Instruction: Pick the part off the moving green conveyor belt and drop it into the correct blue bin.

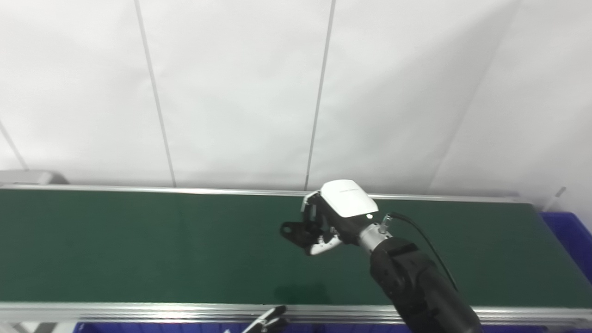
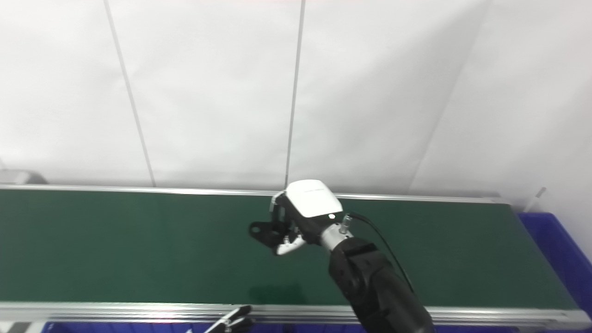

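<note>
My right hand (image 1: 330, 217) hovers above the middle of the green conveyor belt (image 1: 138, 245), its fingers curled shut on a small black part (image 1: 296, 232) with a round hole at its left end. The part (image 2: 262, 231) is lifted off the belt, and a faint shadow lies on the belt near the front rail. Only the fingertips of my left hand (image 1: 270, 321) show at the bottom edge, below the front rail; whether it is open or shut I cannot tell. A blue bin (image 1: 571, 238) sits past the belt's right end.
Aluminium rails (image 1: 138, 312) run along the front and back of the belt. A second blue bin edge (image 2: 115, 327) shows below the front rail. White wall panels stand behind. A grey motor housing (image 1: 27, 177) is at the far left.
</note>
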